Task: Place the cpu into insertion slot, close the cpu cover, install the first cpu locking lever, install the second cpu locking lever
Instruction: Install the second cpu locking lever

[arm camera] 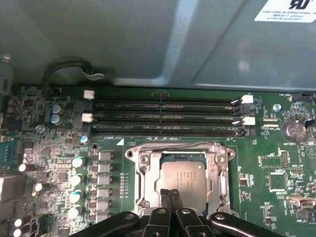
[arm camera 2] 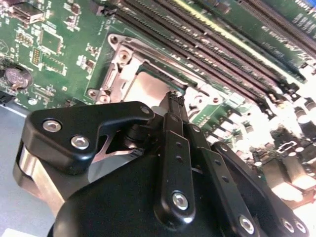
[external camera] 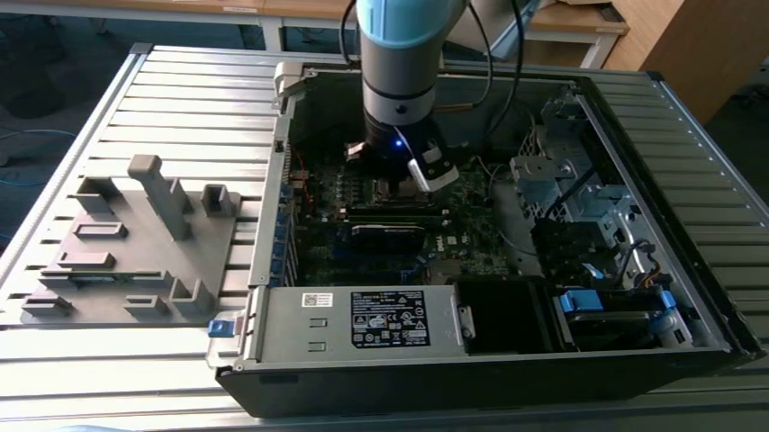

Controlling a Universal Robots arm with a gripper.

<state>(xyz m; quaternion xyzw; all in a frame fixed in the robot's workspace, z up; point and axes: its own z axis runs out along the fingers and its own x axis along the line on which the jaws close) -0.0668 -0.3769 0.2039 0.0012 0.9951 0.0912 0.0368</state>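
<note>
We are holding the claw [arm camera: 173,193] with its two black fingers brought together at the tips and nothing gripped between them. In the second wrist view those tips [arm camera 2: 174,96] are sitting at the edge of the cpu [arm camera 2: 150,89], touching or nearly touching the metal there; we cannot tell which.

The cpu [arm camera: 183,178] is lying flat inside the insertion slot [arm camera: 223,185]. The cpu cover [arm camera: 148,177] is lying down around it, and the chip's grey top is showing through the window.

We are judging the step in hand to be seating the cover. To do it well, we are aiming for a straight, gentle push on the frame metal, not on the chip's top. The closed tips make a narrow point that could slip onto the board.

A thin wire lever [arm camera: 173,146] is running along the socket's far side, next to the long black memory slots [arm camera: 163,117], and we are watching that it is not getting trapped.

Farther out, the arm [external camera: 402,63] is reaching down into the open computer case [external camera: 481,387] from twelve o'clock in the exterior view. The case is resting on the slatted worktop [external camera: 180,99], and a grey fixture plate [external camera: 132,243] is lying at nine o'clock of it.
</note>
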